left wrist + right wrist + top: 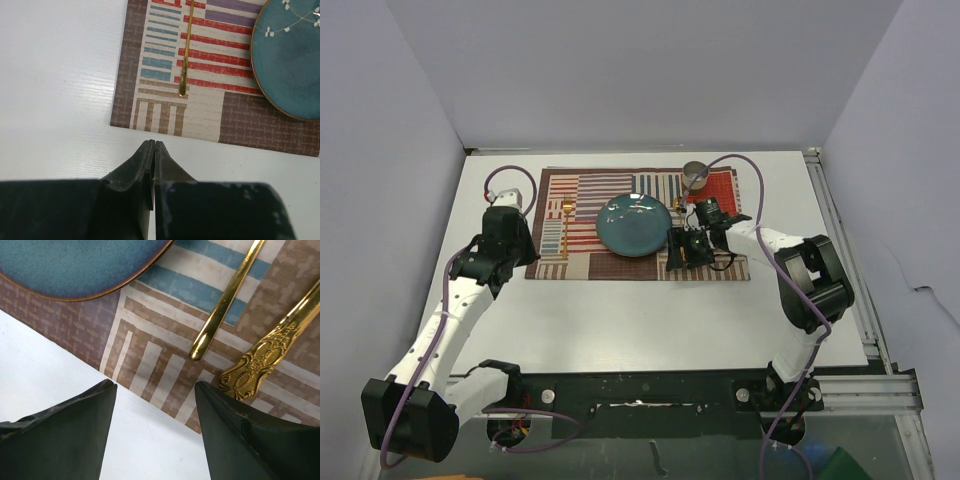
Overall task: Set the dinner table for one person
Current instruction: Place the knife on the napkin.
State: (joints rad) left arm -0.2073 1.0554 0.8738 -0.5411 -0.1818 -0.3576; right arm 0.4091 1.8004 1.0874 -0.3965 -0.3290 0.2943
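On the white dinner table (620,320) lies a striped placemat (705,270) with a blue plate (634,224) at its middle. Left of the plate lies a gold fork (565,215); its slim handle (186,50) shows in the left wrist view. My left gripper (153,142) is shut and empty, over bare table (55,75) by the mat's near left corner (150,112). My right gripper (156,387) stands open and empty over the mat's near edge, right of the plate (75,265). Just beyond its fingers lie a slim gold handle (225,300) and an ornate gold handle (270,350).
A small metal cup (695,175) stands on the mat's far right part. Grey walls close in the far side and both flanks. An aluminium rail (845,260) runs along the table's right edge. The left arm (470,290) reaches along the left side.
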